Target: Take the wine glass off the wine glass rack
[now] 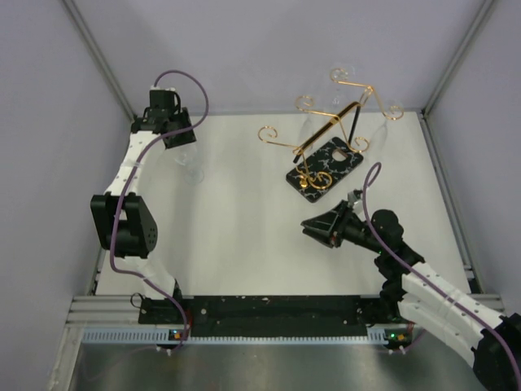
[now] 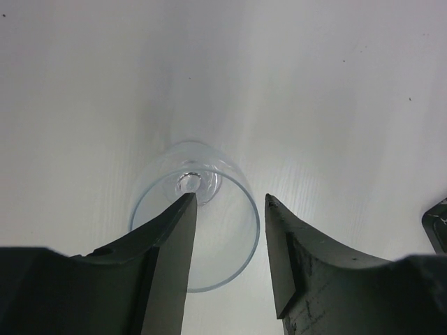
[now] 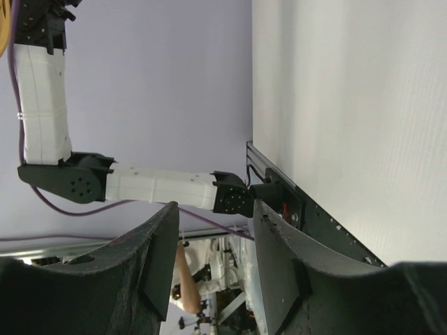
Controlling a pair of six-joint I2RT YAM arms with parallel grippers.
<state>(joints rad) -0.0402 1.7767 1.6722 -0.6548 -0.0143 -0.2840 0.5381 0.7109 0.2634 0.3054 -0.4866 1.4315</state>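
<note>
Looking down from above, the top external view has the wine glass rack (image 1: 327, 155) in the upper right of the frame, its gold wire arms curling over a black, white-veined base that sits on the white table (image 1: 244, 220). Clear glasses can be faintly made out on its arms. The wine glass (image 1: 192, 165) shows only faintly, in the upper left, standing on the table well apart from the rack. The left gripper (image 1: 180, 139) hangs just above it at the end of the left arm, which reaches up the left side of the frame. The right gripper (image 1: 316, 232) is right of centre, below the rack and apart from it, pointing left.

The left wrist view looks straight down into the wine glass (image 2: 209, 258), which stands upright on the table (image 2: 314, 84), rim uppermost and the stem joint visible through the bowl. The left gripper (image 2: 230, 202) has its jaws parted to a moderate gap. They close on nothing, and the left finger overlaps the rim in this picture. A dark corner cuts in at the right edge; what it is cannot be told.

The right wrist view is turned sideways, with the table (image 3: 349, 105) filling the right half. The right gripper (image 3: 215, 209) has its jaws apart with nothing between them. The left arm (image 3: 140, 185) crosses the purple wall behind.
</note>
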